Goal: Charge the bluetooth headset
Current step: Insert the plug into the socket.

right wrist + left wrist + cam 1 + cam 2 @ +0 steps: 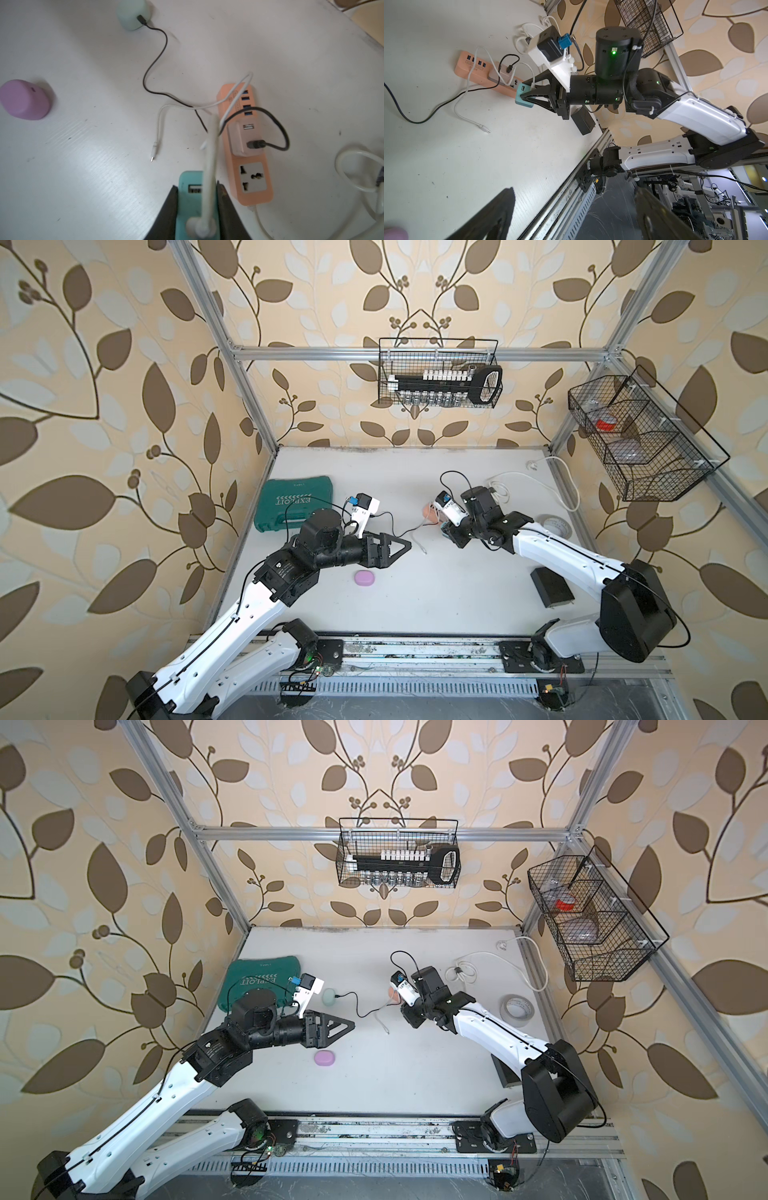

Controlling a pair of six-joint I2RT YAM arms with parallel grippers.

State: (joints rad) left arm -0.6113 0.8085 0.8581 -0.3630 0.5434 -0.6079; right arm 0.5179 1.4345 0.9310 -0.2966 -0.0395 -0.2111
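Purple earbud case (365,578) is seen on tabletop (436,593) near spread left jaws, well apart from right jaws, by which teal USB charger (187,207) is pinched beside orange power strip (257,197).

A robotics lab test cell. A white bench (415,597) sits inside a frame (311,352) of bare aluminium profile, and leaf-patterned wallpaper (104,406) lines the walls behind that frame. A left arm (232,626) and a right arm (561,556), white and black, are bolted to a metal rail (415,649) along the bench's six o'clock edge, with an exposed circuit board (320,670) and loose wiring beside the bases. One wire basket (388,377) hangs off the frame at twelve o'clock, a second wire basket (665,464) at two o'clock. Past the rail, the left wrist view shows metal stands (695,187) and trailing cables of a wider workroom
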